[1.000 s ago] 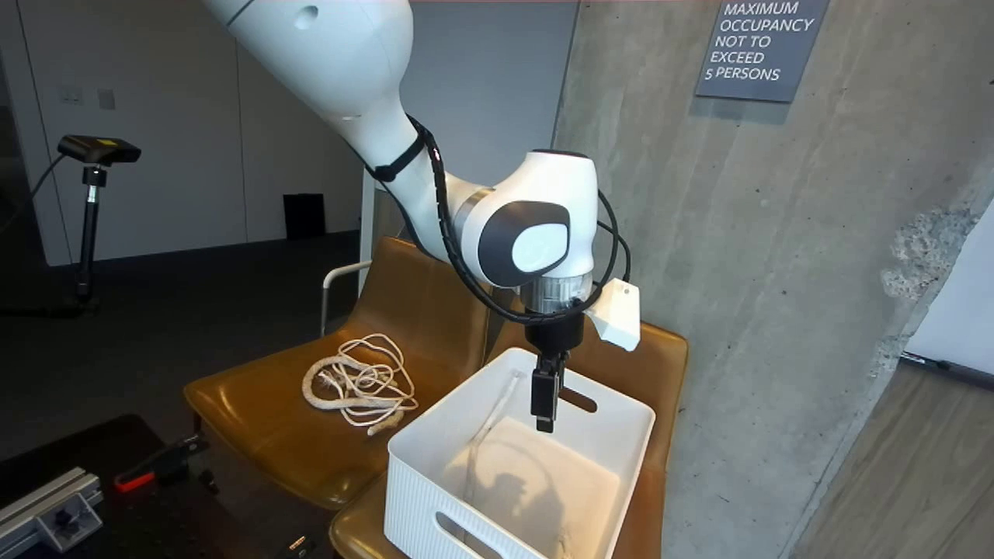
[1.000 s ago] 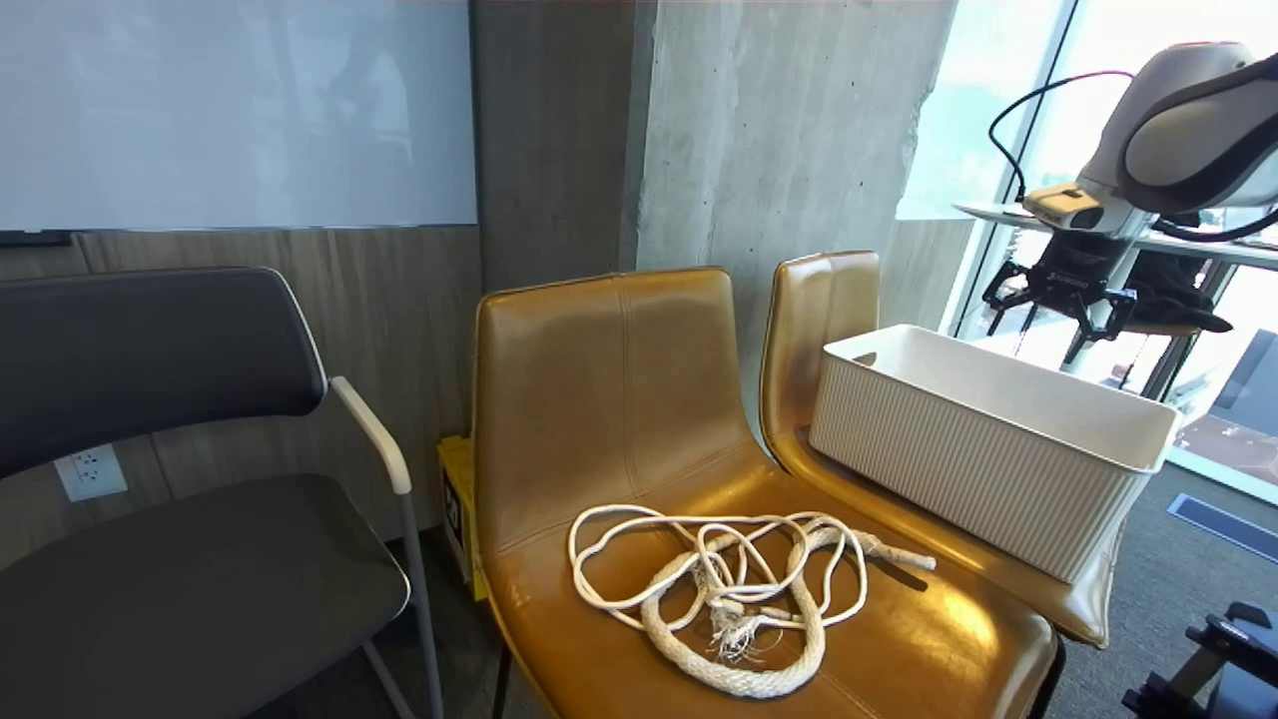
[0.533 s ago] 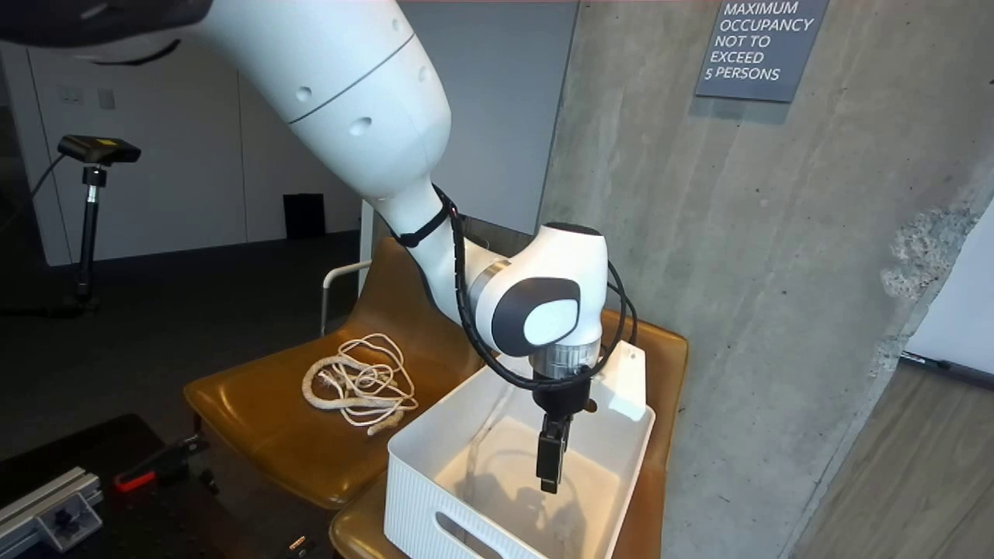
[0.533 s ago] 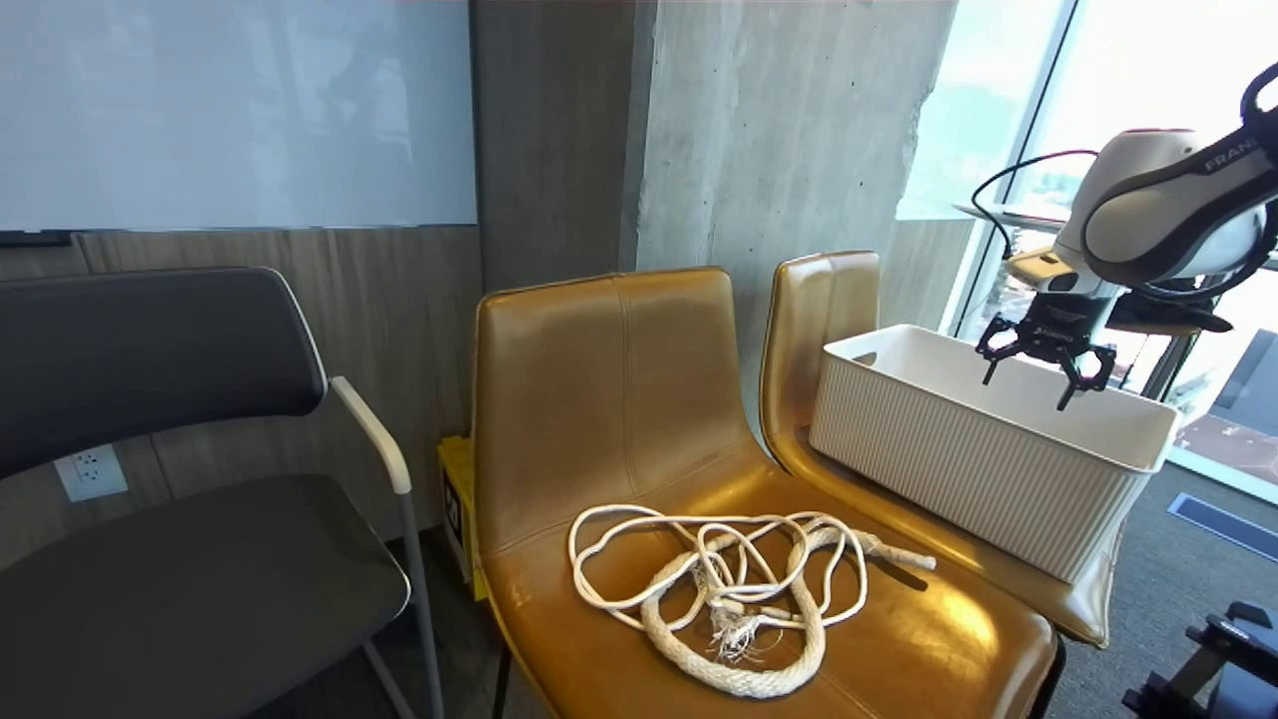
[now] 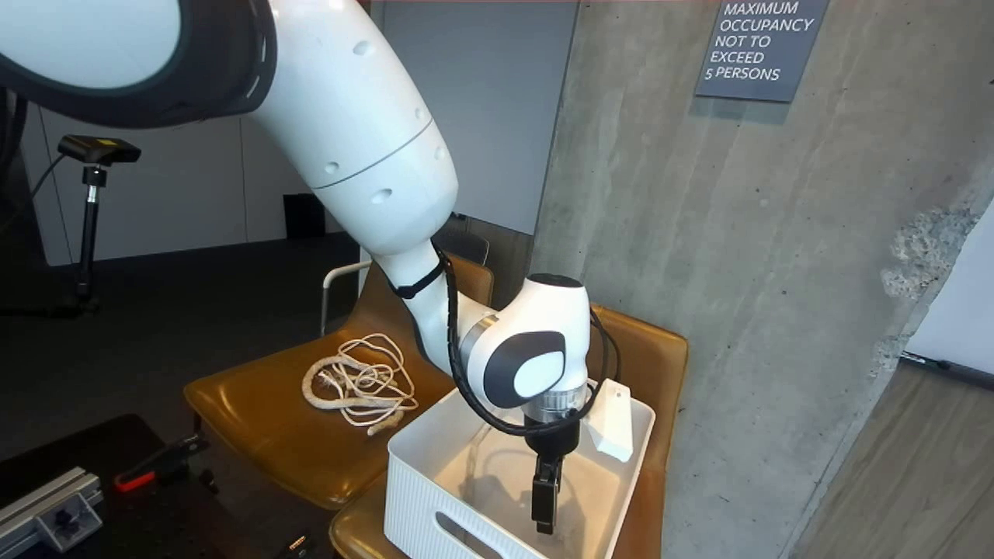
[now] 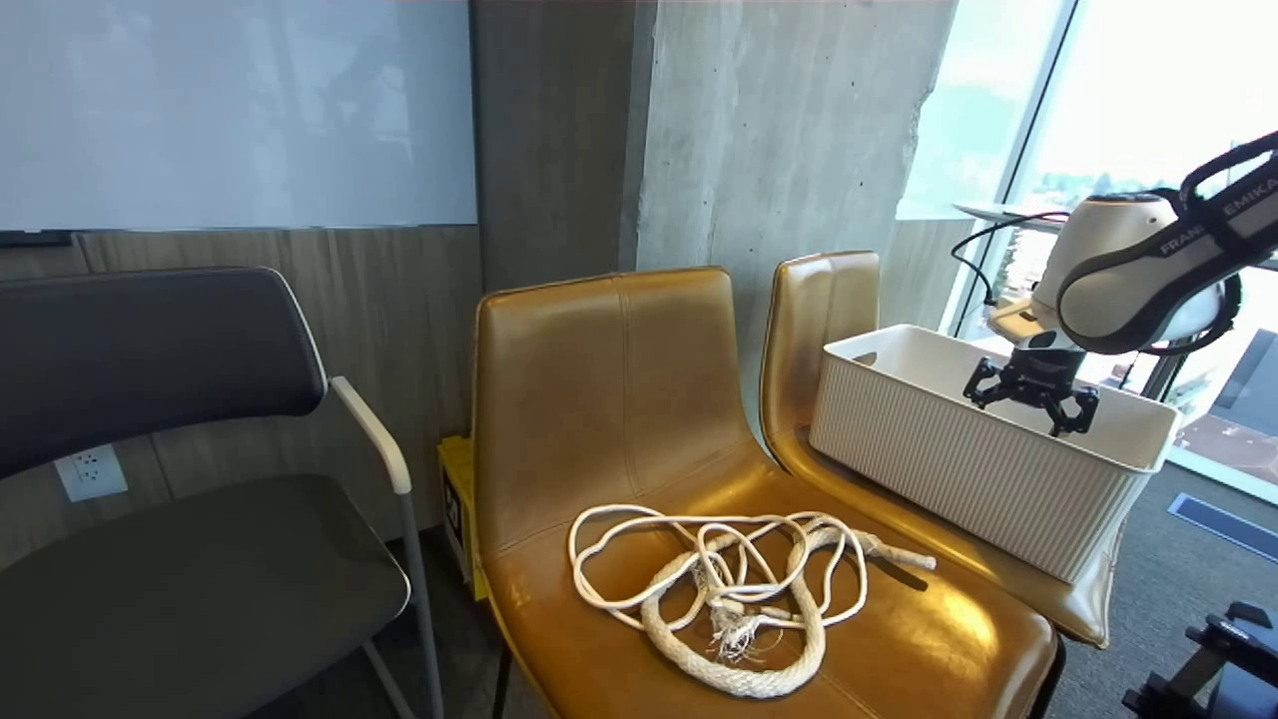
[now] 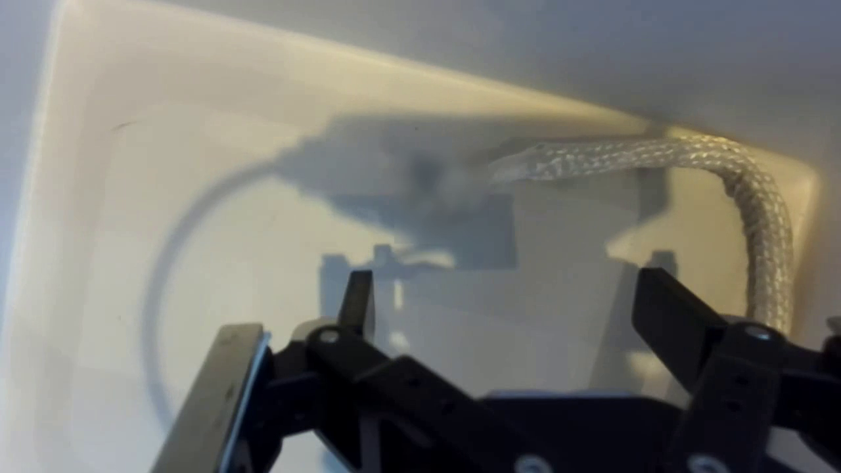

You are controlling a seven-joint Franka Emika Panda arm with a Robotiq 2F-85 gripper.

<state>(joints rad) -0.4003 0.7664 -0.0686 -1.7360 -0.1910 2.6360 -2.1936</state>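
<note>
Pictured in an exterior view, from left: a tangle of cord lies loose on the seat of a tan chair, and beside it a white ribbed bin stands on a matching chair, a robot arm angled down over it.

In the wrist view, the claw hangs inside the bin, spread wide with nothing between its fingers. Toward the right, a braided rope lies on the bin's floor, bent around the upper right corner, one end blurred in shadow by the upper wall. Contact between the two cannot be made out.

The rope's stretch down the right-hand wall runs crosswise to the fingers, which should suit a pinch, though the wall probably leaves the outer finger little room; the stretch along the upper wall would likely call for a turned wrist. A slow, low approach, tips just clear of the bin's floor, seems safest with something so soft.

Lettering, from left: print on a yellow box, half hidden by the tan chair, is too small to read; the arm shows "FRAN" and "EMIKA" in an exterior view; and a gray sign on the concrete wall warns, "MAXIMUM OCCUPANCY NOT TO EXCEED 5 PERSONS."
</note>
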